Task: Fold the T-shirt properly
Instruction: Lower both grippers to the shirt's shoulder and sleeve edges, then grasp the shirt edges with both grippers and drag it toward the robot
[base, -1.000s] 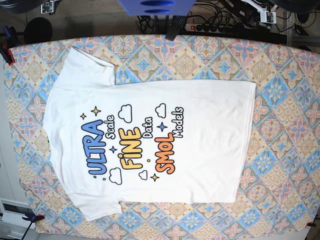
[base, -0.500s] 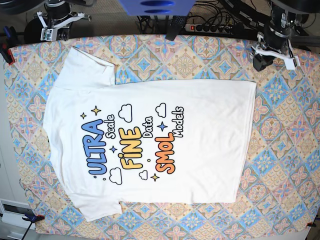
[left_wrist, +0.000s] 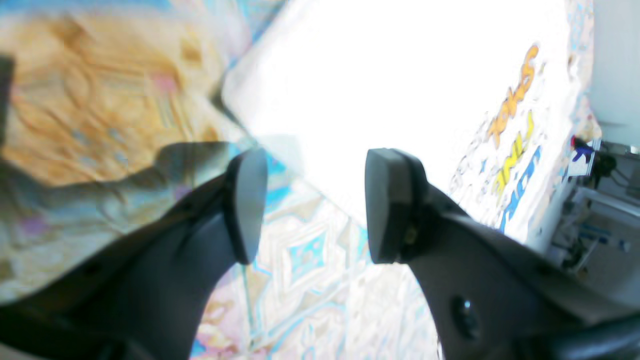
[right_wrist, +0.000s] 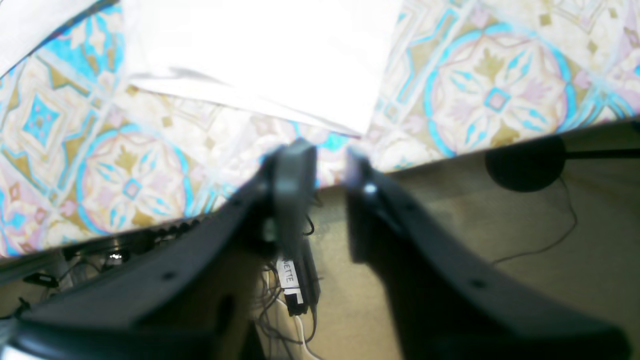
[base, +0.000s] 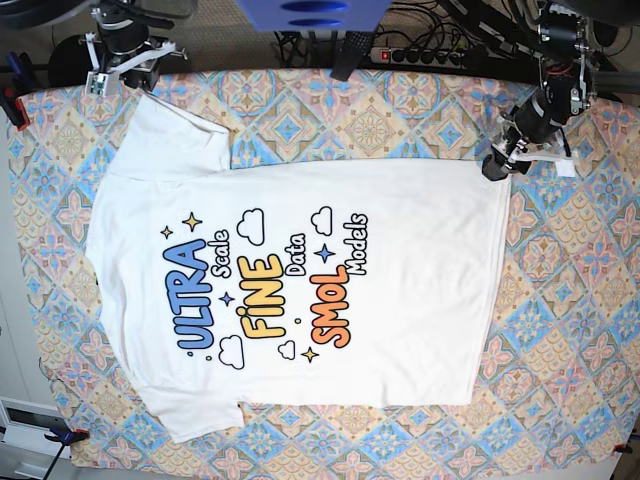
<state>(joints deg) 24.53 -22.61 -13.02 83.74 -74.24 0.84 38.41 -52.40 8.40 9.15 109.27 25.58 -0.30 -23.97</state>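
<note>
The white T-shirt (base: 300, 270) lies flat on the table, print up, with "ULTRA FINE SMOL" in blue, yellow and orange. My left gripper (base: 495, 166) is open and empty at the shirt's far right hem corner. In the left wrist view the gripper (left_wrist: 310, 205) hovers just off the shirt's (left_wrist: 400, 100) edge. My right gripper (base: 130, 72) is at the table's far left edge beside the far sleeve. In the right wrist view the gripper (right_wrist: 327, 175) has a narrow gap between its jaws, is empty, and sits just short of the sleeve (right_wrist: 260, 50).
A patterned blue, orange and pink cloth (base: 580, 300) covers the table. A power strip (base: 410, 55) and cables lie behind the far edge. A blue object (base: 310, 15) is at top centre. Clamps (base: 12, 105) grip the left edge.
Both arms have come into the base view from the far side and moved down: the left to the shirt's hem corner, the right to the far sleeve. The shirt has not moved.
</note>
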